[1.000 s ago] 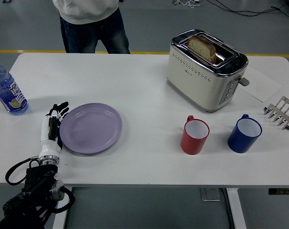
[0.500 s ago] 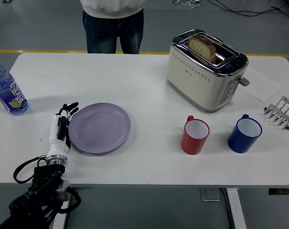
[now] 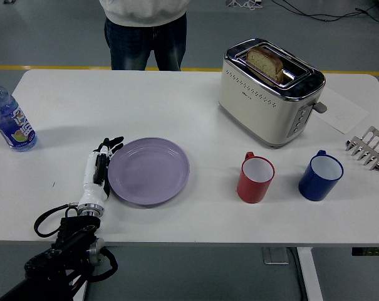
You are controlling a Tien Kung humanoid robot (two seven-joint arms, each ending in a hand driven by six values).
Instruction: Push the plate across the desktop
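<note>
Plate (image 3: 149,171) lay flat on the white counter (image 3: 195,106), left of centre, with the left robot hand (image 3: 99,169) edge-on against its left rim, fingers straight, gripping nothing. A low, level shove would serve best; the red mug (image 3: 255,178) stood rightward. Grey floor showed beyond.

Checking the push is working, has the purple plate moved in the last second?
Yes. The purple plate has slid right, toward the red mug, pushed by the left hand.

Round lilac plate (image 3: 149,170) lies flat, empty, front-left on table.
</note>
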